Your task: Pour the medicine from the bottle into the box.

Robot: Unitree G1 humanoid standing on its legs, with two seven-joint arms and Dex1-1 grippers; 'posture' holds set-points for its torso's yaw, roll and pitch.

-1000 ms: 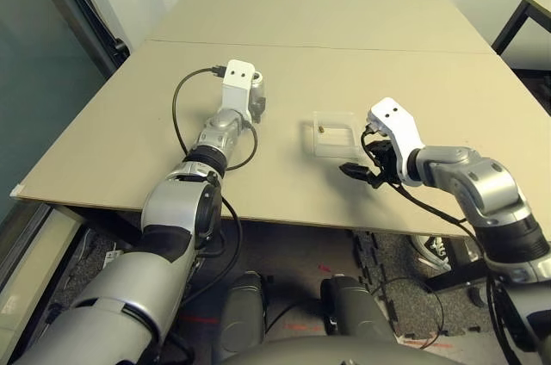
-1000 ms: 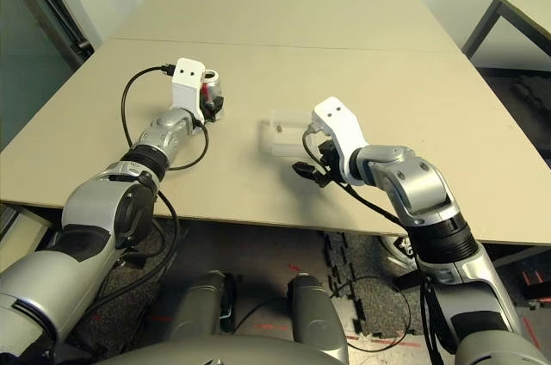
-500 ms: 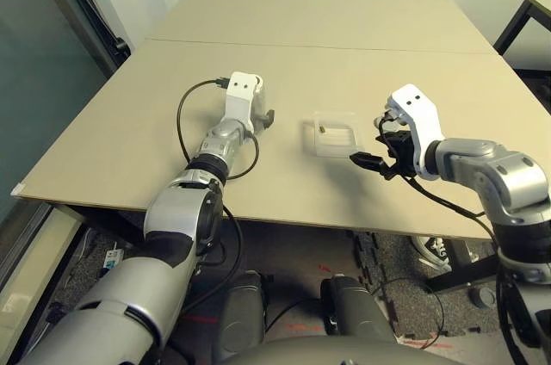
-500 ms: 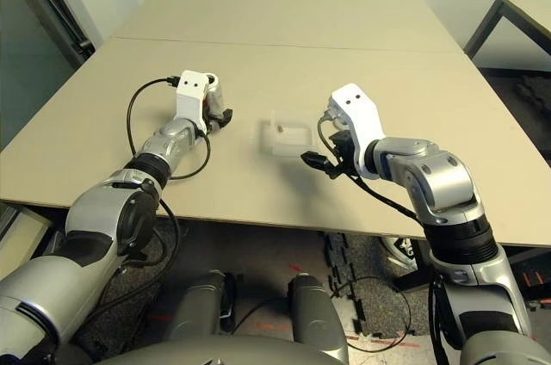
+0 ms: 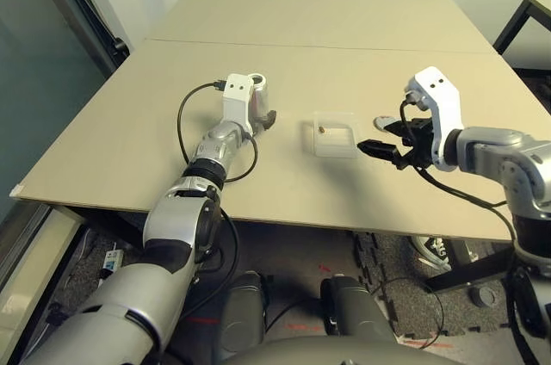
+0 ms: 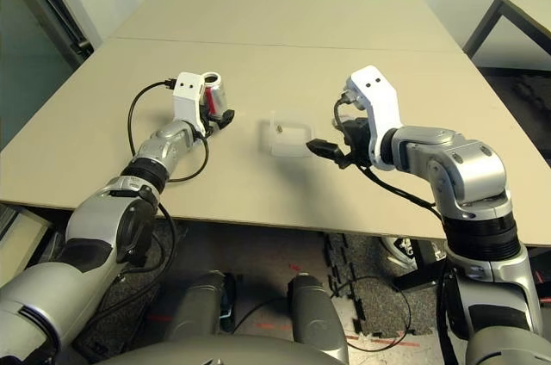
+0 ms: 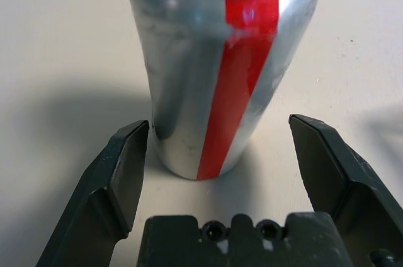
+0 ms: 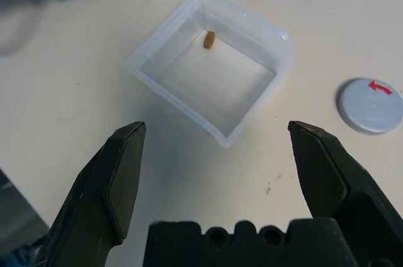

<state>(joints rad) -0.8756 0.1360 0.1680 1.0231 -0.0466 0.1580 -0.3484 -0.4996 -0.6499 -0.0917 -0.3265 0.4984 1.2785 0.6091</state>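
The medicine [image 8: 210,39], a small brown pill, is seen lying inside the clear square plastic box [image 8: 234,125]. The upright silver, red-striped bottle [image 7: 220,72] stands at nine o'clock from the box, between the widely spread fingers of the left pincer [image 7: 230,172], unheld; the right pincer [image 8: 227,185] is likewise spread wide, near the box on the matte beige worktop [image 5: 129,124]

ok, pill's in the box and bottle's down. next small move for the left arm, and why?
Probably draw the left gripper straight back from the bottle. The bottle stands upright on the table between the open fingers, neither touching it, and the medicine already lies in the box. The right gripper is open near the box, with the loose cap beside it.
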